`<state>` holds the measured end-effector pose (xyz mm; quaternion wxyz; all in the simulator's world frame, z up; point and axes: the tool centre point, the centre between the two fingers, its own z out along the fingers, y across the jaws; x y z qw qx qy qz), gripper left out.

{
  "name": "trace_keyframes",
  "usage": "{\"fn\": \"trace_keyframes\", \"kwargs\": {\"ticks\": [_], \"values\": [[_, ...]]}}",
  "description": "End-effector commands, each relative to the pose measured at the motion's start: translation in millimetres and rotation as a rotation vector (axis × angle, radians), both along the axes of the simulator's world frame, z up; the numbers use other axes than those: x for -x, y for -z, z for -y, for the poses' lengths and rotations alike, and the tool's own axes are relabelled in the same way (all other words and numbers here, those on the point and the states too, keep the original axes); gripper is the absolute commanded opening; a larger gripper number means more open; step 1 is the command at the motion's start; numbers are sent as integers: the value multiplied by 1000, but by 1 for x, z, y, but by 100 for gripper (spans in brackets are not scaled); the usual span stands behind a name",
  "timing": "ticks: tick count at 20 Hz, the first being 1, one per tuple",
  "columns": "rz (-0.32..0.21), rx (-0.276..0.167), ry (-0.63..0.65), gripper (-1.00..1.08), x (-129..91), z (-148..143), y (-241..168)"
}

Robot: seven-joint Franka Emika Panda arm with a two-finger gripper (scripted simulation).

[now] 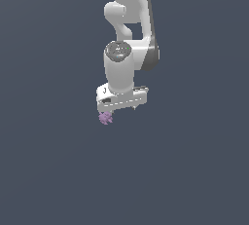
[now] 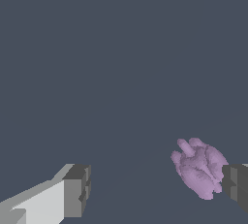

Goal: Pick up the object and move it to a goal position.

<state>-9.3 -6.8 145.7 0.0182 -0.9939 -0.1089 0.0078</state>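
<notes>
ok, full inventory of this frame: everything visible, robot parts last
object: 1, pale purple, lumpy with short knobs, between the tool's fingers and right beside one of them; contact unclear; in the exterior view just below the tool, toward the exterior view's left
floor: 1, plain dark grey-blue, fills the background of both views
arm: 1, white with dark grey joint sections, reaching down from the top of the exterior view
tool: 1, white body, grey finger pads, jaws wide apart, not closed on the object

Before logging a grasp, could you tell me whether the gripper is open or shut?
Open: the gripper has a wide gap, purple object beside one finger.
</notes>
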Motion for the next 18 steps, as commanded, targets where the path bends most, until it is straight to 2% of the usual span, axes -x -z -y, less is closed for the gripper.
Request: {"fn": "trace_keyframes", "kwargs": {"ticks": [1,18], "values": [[3,3,-55,100,2,9,5],[22,20,-443,100,18,65,36]]}}
